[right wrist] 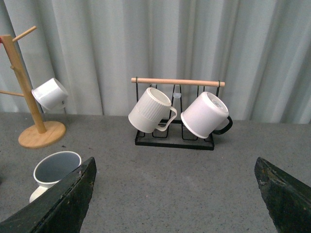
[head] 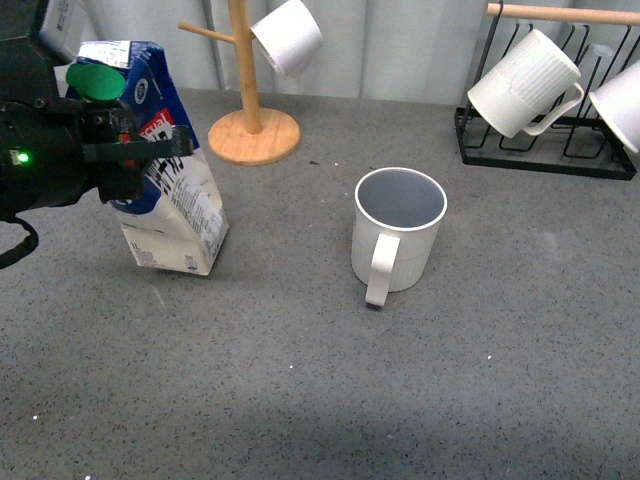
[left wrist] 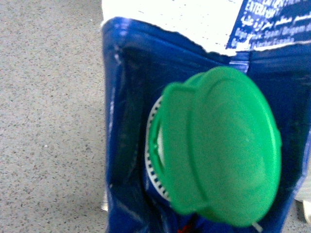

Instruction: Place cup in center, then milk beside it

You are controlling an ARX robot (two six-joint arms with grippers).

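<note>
The white cup [head: 398, 228] with a grey inside stands upright near the middle of the grey table, handle toward me. It also shows at the edge of the right wrist view as the cup [right wrist: 52, 170]. The milk [head: 168, 170], a blue-and-white carton with a green cap [left wrist: 221, 145], is at the left, tilted, its base at or just above the table. My left gripper [head: 130, 150] is shut on the milk's upper part. My right gripper [right wrist: 175, 194] is open, off the table, with nothing between its fingers.
A wooden mug tree [head: 250, 100] holding a white mug [head: 288, 36] stands at the back, behind the milk. A black wire rack [head: 545, 140] with white mugs [head: 522, 82] hung on it sits at the back right. Bare grey table [head: 300, 380] lies in front of the cup.
</note>
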